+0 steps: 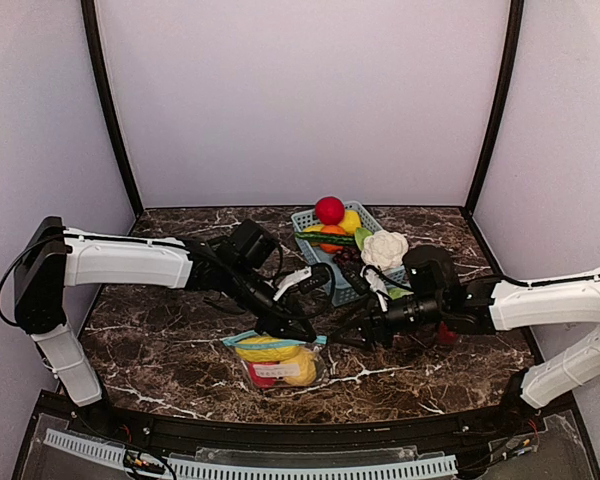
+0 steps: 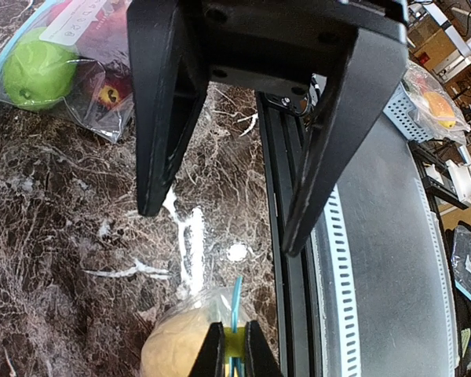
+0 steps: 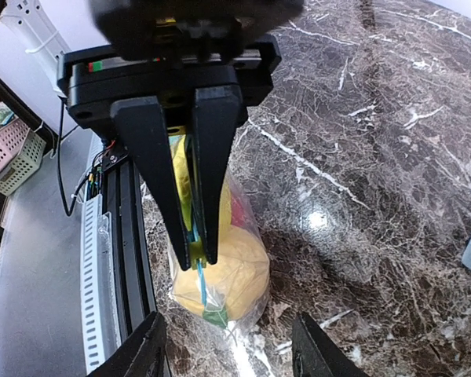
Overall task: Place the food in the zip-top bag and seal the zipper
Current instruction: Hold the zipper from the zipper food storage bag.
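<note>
I see my left gripper (image 2: 234, 353) pinching the blue zipper (image 2: 235, 302) of the clear zip-top bag (image 1: 255, 375), with yellow toy fruits (image 3: 235, 271) inside. My right gripper (image 3: 231, 349) hangs spread at the bag's 3 o'clock, and the light-blue lattice basket (image 1: 302, 216) sits at 1 o'clock.

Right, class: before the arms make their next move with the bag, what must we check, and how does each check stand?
1. Left gripper shut on bag at its zipper: ok.
2. Right gripper open, holding nothing: ok.
3. Yellow food inside bag: ok.
4. All food bagged: not ok; red fruit sits in basket.
5. Zipper sealed along its length: cannot tell.
</note>
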Robot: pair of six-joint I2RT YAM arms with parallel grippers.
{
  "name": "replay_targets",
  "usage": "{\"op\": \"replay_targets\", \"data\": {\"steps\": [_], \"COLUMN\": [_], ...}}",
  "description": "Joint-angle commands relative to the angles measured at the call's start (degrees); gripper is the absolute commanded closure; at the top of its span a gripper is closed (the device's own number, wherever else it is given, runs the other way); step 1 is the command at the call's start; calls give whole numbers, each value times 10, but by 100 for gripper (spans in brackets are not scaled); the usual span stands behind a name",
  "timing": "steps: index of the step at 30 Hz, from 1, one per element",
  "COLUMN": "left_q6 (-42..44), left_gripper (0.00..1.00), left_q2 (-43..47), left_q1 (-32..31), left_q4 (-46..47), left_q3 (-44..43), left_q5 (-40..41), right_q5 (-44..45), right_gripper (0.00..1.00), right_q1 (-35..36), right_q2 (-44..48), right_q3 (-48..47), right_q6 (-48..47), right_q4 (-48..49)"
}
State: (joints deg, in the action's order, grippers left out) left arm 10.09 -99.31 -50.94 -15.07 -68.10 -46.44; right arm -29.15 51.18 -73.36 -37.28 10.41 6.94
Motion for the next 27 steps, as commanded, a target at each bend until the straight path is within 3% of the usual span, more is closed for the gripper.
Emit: {"op": "replay_targets", "data": {"steps": [1, 12, 21, 27], "left_q6": [-3, -4, -7, -9], "left_gripper": [99, 99, 99, 99], "left_q2": [29, 30, 30, 31], "left_q1": [0, 0, 0, 1], "left_q4": [-1, 2, 4, 8], "left_q3": [11, 10, 11, 12], "left_q5": [-25, -31, -28, -27], "right_q5": [-24, -29, -40, -43], "right_gripper": [45, 46, 66, 97], "right_q1": [3, 14, 21, 24], "right_q2": [-33, -70, -90, -89], "right_q3": [-11, -32, -47, -43], "right_q6": [8, -2, -6, -3], "right_q4": [45, 48, 51, 62]}}
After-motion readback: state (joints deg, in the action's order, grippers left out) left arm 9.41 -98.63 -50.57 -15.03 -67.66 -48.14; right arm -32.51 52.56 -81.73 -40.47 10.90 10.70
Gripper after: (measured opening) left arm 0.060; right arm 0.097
